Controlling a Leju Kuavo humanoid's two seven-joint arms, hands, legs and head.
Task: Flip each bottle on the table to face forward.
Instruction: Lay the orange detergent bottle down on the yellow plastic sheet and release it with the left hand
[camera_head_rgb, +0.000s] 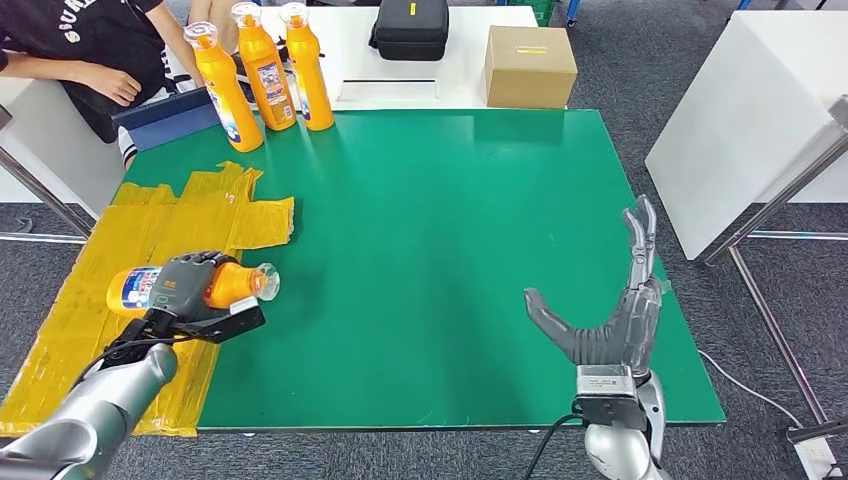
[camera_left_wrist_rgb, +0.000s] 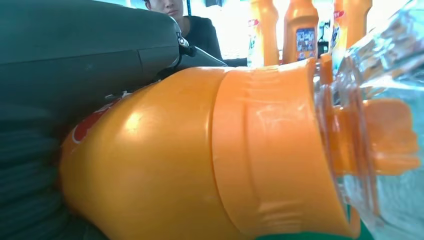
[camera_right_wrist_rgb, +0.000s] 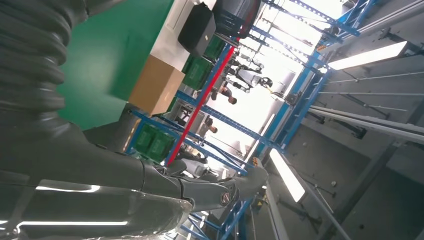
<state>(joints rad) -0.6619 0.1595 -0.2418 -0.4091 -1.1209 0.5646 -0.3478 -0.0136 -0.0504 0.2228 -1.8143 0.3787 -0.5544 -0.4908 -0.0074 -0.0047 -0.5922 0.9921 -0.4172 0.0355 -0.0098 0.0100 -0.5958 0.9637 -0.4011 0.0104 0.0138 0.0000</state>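
Now gripping a lying bottle in the left hand, over yellow sheet at the green mat's left edge, cap pointing right. Holding nothing in the right hand: fingers spread, raised over the mat's right side. Standing upright at the far left corner: three bottles.

My work surface is a flat green-topped table. A patch of crinkled yellow tape sheeting covers its near left part. Three upright orange plastic bottles stand close together at its far left corner. Behind it, a white table carries a brown cardboard box and a black zipped case.
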